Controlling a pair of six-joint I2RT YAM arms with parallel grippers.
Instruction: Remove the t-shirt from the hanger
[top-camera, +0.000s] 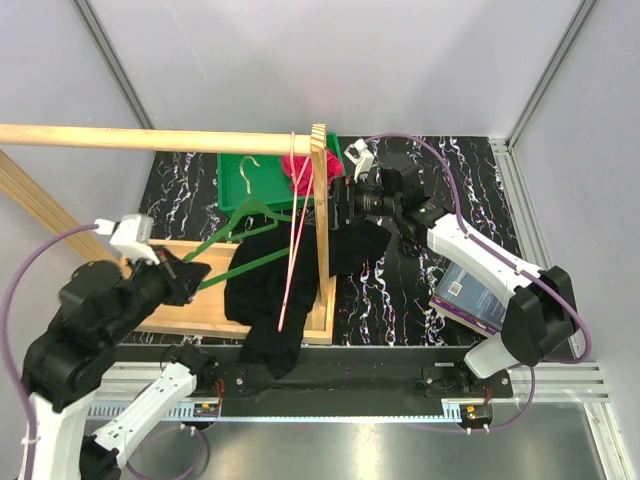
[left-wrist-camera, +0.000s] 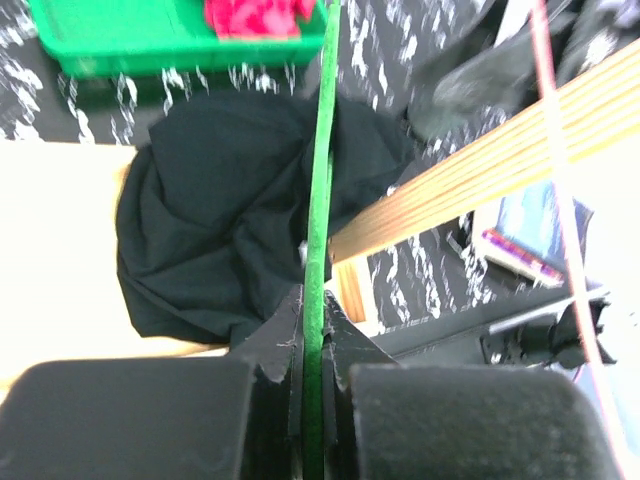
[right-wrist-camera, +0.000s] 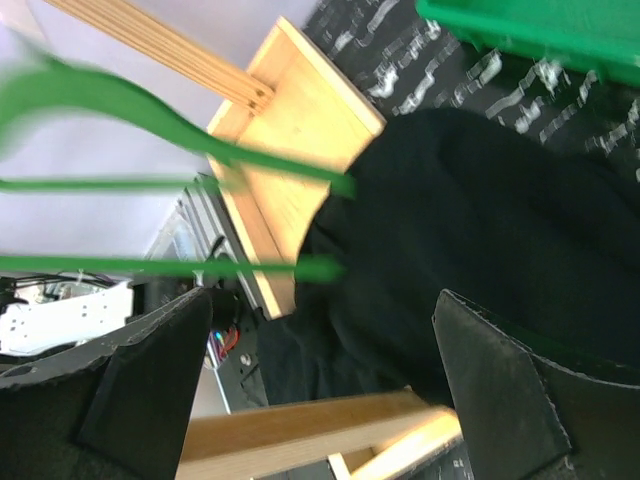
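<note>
**A:** Okay, log it against the upright post (top-camera: 321, 200). Where's the t-shirt?

**B:** The black t-shirt (top-camera: 268, 292) is heaped at the foot of the post, mostly on its left. It lies in the wooden tray (top-camera: 180, 318) and spills over the tray's near rim. One fold lies on the bench (top-camera: 400, 290) just right of the post.

**A:** Off the hanger?

**B:** Yes, fully, by my reading. The green hanger (top-camera: 232, 228) lies left of the post. In the right wrist view the ends of two of its bars hang free above the cloth.

**A:** Claws?

**B:** The left claw (left-wrist-camera: 313, 335) is pinching a green bar at the hanger end farthest from the post, jaws pressed tight on it. The right claw (right-wrist-camera: 322, 300) is spread wide with nothing between its fingers. It hovers over the cloth just right of the post.

**A:** What could go wrong?

**B:** Three things.
- **Dragging:** nothing pins the shirt, so pulling on the cloth could drag the heap along and tip more of it over the near rim.
- **Snagging:** thin pink rods (top-camera: 292, 240) hang right beside the post, across the cloth, and a lift could catch them.
- **Right claw's descent:** it has little room and could strike the post. If it closes blind, it could also take a green bar along with the fabric.
</note>
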